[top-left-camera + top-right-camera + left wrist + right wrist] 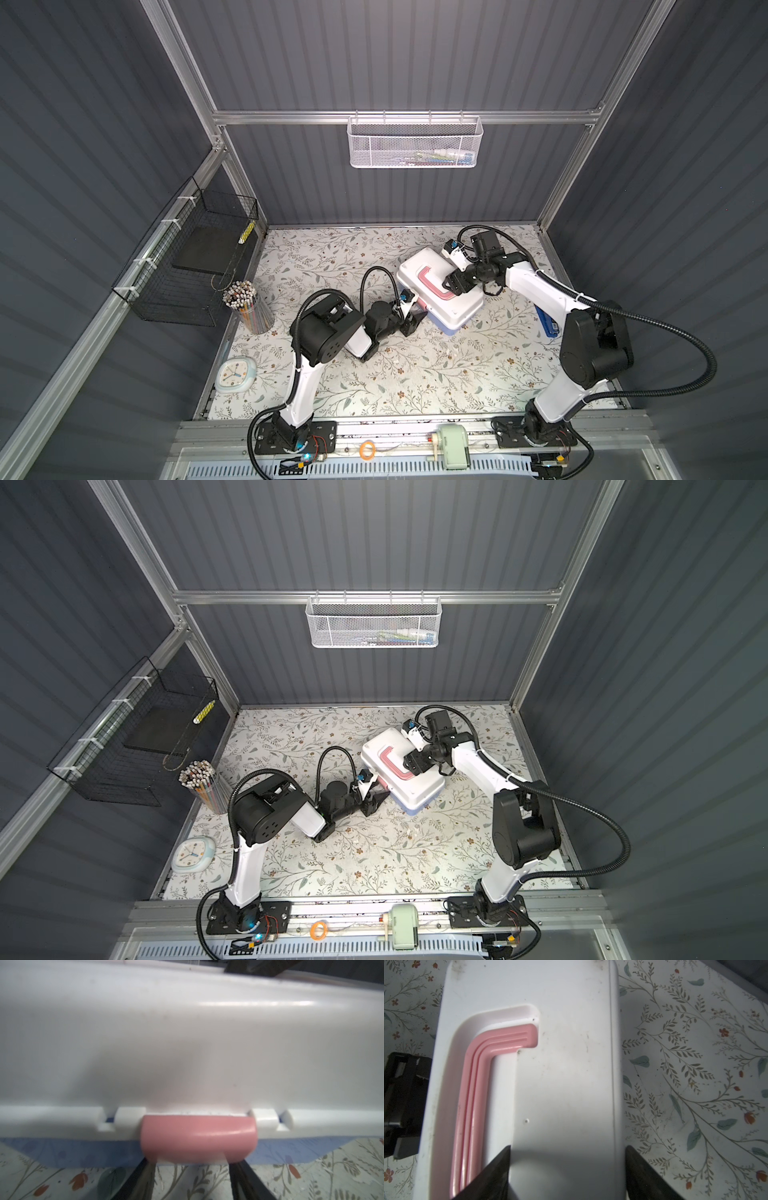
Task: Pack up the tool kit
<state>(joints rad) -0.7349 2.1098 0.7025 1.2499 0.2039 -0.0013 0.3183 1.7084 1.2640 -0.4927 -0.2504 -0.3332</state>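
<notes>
**Figure: closing stage of packing, shown in both top views and from each wrist.**

*Left.* The left claw lies low over the bench, aimed at the front wall of the tool kit. In the left wrist view its fingers stand apart and meet the lower lip of the pink latch. The latch hangs over the seam between the white lid and the blue base. Whether the fingers pinch the latch or only touch it cannot be told, nor whether the latch is snapped home.

*Centre.* The tool kit sits on the bench right of the middle, skewed to the bench edges. Its lid is down and its pink handle is folded flat in its recess.

*Right.* The right claw is over the lid beside the handle, jaws spread wide and most likely gripping the lid. One finger is at the handle's recess and the other at the lid's outer edge.

*Far right.* A blue object lies on the bench, partly under the right arm and too hidden to name.

*Step in hand (judged).* The latch is being fastened, with the right claw placed to steady the lid.

*Next move (judged).* The left claw should press the latch squarely toward the base until it catches. Downward pressure on the lid would keep the seam shut and stop the box sliding away.
</notes>
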